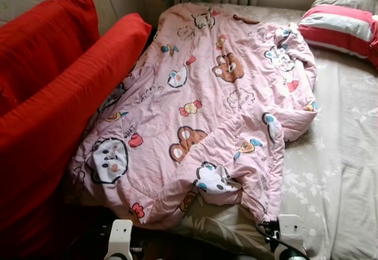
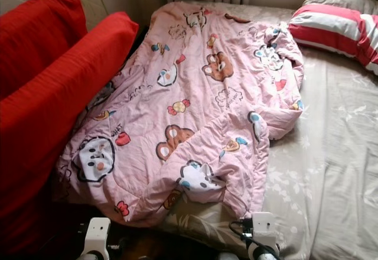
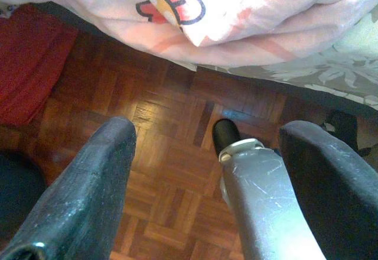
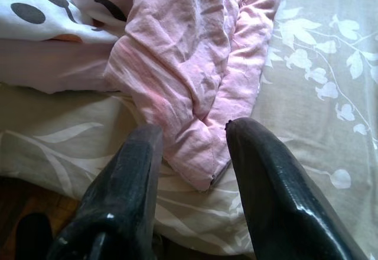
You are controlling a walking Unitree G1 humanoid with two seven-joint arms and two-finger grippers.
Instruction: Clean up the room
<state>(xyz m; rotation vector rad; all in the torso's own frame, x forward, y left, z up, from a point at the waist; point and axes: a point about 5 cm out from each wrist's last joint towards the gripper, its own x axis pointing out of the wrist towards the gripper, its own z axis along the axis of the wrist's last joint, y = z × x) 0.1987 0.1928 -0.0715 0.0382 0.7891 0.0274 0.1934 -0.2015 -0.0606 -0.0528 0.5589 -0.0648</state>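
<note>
A crumpled pink quilt point(image 1: 207, 106) printed with cartoon animals lies across the bed, its near edge hanging over the foot. My right gripper point(image 4: 195, 130) is open at the quilt's near right corner point(image 4: 189, 148); the corner lies between the two black fingers point(image 4: 127, 177), which have not closed on it. My left gripper point(image 3: 209, 131) is open and holds nothing. It hangs over the parquet floor point(image 3: 171, 171), in front of the quilt's overhanging edge point(image 3: 248, 29). The white wrist mounts point(image 1: 120, 236) point(image 1: 289, 227) show at the foot of the bed.
Two big red cushions point(image 1: 65, 94) lean along the bed's left side. A red-and-white striped pillow point(image 1: 342, 26) lies at the head on the right. The beige floral sheet point(image 1: 336, 153) is bare on the right half. A silver robot limb point(image 3: 266, 201) stands on the floor.
</note>
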